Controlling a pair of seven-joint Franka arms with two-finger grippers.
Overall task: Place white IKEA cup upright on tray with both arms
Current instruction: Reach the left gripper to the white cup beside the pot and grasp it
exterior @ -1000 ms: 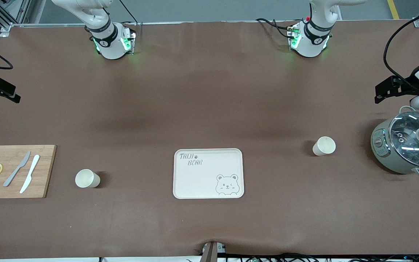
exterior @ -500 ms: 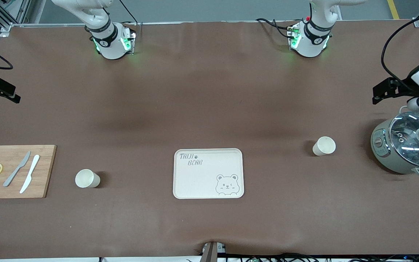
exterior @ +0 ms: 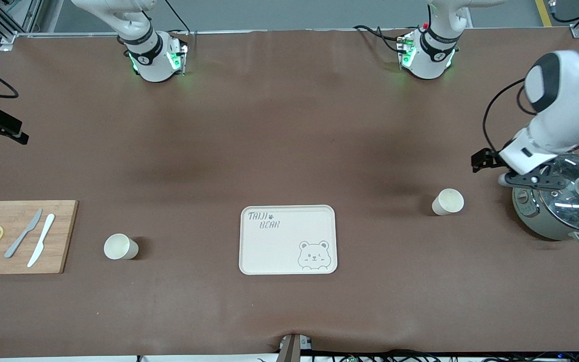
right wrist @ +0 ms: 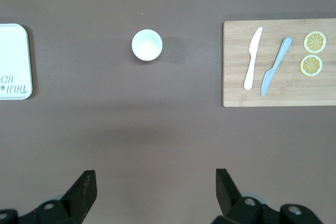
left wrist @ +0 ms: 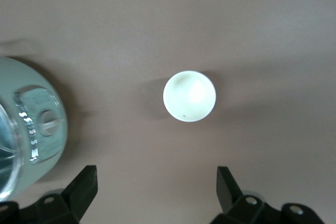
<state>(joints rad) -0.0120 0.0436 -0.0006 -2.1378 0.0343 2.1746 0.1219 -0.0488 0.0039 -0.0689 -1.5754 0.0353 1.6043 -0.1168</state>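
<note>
Right tool (right wrist: 156, 195): hangs high by the desk edge at the right arm's end, fingers spread wide, nothing held. This arm waits.

Cutting board (exterior: 20, 236), with two knives and two lemon slices, sits at that same edge. Just beside it stands the first cup (exterior: 120, 247), mouth up, well apart from the right tool.

Tray (exterior: 288, 240): bare, at the middle of the desk, closer to the front camera's edge.

Second cup (exterior: 448, 201): stands toward the left arm's end of the desk, near the pot (exterior: 563, 201). Its mouth faces up.

Left tool (left wrist: 156, 192): fingers spread wide, empty, over the desk between the second cup and the pot, well above the pot's rim. The cup lies to one side of the line between the fingers, not under it.

Step in hand, as judged: approach the second cup. Procedure:
1. Centre the open fingers over the cup.
2. Descend clear of the pot lid.
3. Close on the wall gently; a light cup may tip if struck off-centre.
</note>
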